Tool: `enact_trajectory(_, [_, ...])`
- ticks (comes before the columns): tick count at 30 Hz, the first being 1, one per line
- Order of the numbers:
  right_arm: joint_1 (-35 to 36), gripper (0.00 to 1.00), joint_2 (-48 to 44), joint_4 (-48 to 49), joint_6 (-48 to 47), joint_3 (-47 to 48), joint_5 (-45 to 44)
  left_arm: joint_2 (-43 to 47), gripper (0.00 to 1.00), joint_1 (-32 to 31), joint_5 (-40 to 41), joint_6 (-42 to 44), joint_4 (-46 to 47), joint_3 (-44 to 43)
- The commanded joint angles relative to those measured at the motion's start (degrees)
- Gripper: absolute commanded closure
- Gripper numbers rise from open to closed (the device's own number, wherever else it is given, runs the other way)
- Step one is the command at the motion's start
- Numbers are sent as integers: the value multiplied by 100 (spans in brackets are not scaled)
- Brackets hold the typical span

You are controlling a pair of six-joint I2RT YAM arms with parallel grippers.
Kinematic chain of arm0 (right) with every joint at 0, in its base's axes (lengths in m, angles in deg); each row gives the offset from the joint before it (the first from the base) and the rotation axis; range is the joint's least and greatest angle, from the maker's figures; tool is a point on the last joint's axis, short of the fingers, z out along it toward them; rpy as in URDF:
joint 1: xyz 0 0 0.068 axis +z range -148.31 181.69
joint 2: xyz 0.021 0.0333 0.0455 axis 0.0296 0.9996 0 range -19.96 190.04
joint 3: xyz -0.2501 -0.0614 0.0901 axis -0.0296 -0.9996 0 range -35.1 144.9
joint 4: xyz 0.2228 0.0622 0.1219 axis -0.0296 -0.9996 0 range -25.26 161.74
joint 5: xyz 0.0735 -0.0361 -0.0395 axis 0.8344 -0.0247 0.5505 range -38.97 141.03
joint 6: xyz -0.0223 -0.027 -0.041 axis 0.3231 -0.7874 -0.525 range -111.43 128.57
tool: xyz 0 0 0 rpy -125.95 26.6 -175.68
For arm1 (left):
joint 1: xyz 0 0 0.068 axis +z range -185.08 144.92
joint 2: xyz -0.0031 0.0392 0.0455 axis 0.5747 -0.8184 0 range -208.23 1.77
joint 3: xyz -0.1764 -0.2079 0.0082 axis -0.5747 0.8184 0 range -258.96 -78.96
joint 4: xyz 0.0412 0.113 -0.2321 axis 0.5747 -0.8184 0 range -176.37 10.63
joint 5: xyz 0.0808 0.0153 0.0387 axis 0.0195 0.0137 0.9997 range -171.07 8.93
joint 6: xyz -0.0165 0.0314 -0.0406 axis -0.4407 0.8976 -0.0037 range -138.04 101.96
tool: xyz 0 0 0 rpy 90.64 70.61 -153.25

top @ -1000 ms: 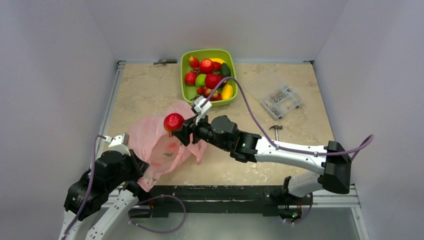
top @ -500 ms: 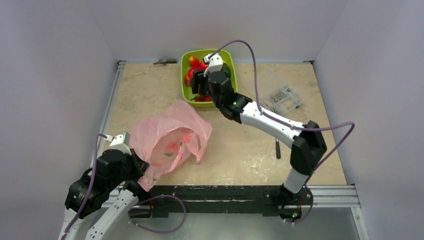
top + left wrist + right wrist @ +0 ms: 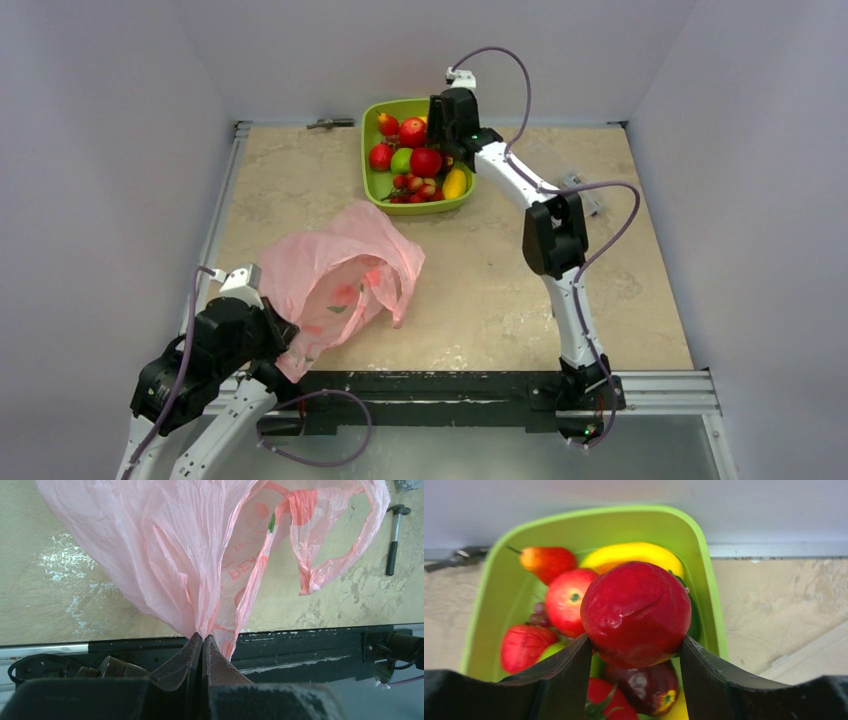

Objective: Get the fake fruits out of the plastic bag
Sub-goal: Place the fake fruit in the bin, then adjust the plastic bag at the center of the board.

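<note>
The pink plastic bag (image 3: 340, 275) lies crumpled on the near left of the table, mouth facing right. My left gripper (image 3: 272, 335) is shut on its gathered near end (image 3: 202, 636), at the table's front edge. My right arm reaches to the back. Its gripper (image 3: 450, 120) hangs over the lime-green tray (image 3: 371, 180), shut on a round red fake fruit (image 3: 636, 612) that sits between both fingers. The top view hides that fruit. Several other fake fruits (image 3: 424, 160) lie in the tray below. A faint red shape (image 3: 345, 293) shows through the bag.
A yellow banana (image 3: 631, 555) lies at the tray's far end. A clear box of small parts (image 3: 580, 185) sits right of the tray, partly behind my right arm. A small hammer (image 3: 395, 540) lies right of the bag. A black rail (image 3: 300, 645) runs along the front edge.
My right arm has swung from above the bag to the back of the table, carrying the red fruit over the tray. The left gripper and the bag have stayed put.
</note>
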Motion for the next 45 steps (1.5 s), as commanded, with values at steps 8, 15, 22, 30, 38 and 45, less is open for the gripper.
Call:
enact_trajectory(8, [-32, 38, 115, -405, -79, 314, 362, -113, 100, 15, -27, 118, 107, 27])
enact_trajectory(15, [32, 21, -691, -410, -81, -333, 215, -156, 100, 13, -1, 110, 88, 19])
enact_trajectory(22, [602, 18, -2235, 59, -66, -1848, 340, -152, 100, 20, 5, 107, 101, 20])
enact_trajectory(30, [2603, 21, -4012, 1657, 160, -4579, 690, -194, 100, 13, 8, 103, 94, 19])
enact_trajectory(38, [4303, 45, -4423, 3435, 475, -6369, 734, -69, 100, 17, 11, 81, 195, -27])
enact_trajectory(45, [4382, 67, -3519, 3883, 708, -6548, 758, -268, 100, 16, -285, 9, 825, -460])
